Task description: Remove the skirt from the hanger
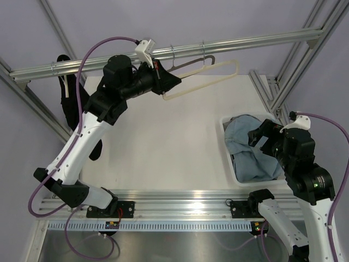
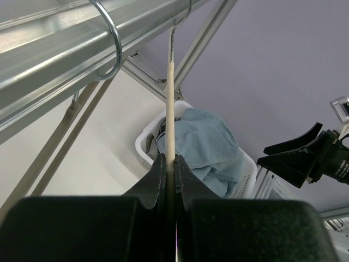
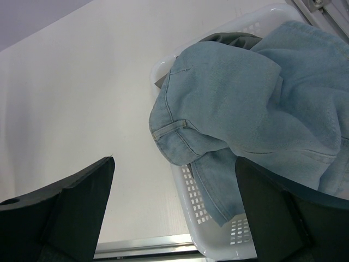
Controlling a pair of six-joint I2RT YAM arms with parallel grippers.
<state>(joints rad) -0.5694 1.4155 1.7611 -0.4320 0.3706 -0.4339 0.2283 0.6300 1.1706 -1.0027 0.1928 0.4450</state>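
My left gripper (image 1: 163,82) is raised to the rail and shut on the bar of a pale cream hanger (image 1: 210,78), seen edge-on between its fingers in the left wrist view (image 2: 170,98). The bare grey-taupe hanger (image 1: 192,63) hangs on the rail just beside it, left of the cream one in the left wrist view (image 2: 65,136). A strip of dark grey fabric (image 3: 232,38), possibly the skirt, shows under light blue jeans (image 3: 245,98) in the white basket (image 3: 218,245). My right gripper (image 3: 174,161) is open and empty above the basket.
The metal rail (image 1: 245,41) crosses the back, with frame posts at the right. A black garment (image 1: 70,112) hangs at the far left on another cream hanger. The basket (image 1: 224,131) stands at the table's right edge.
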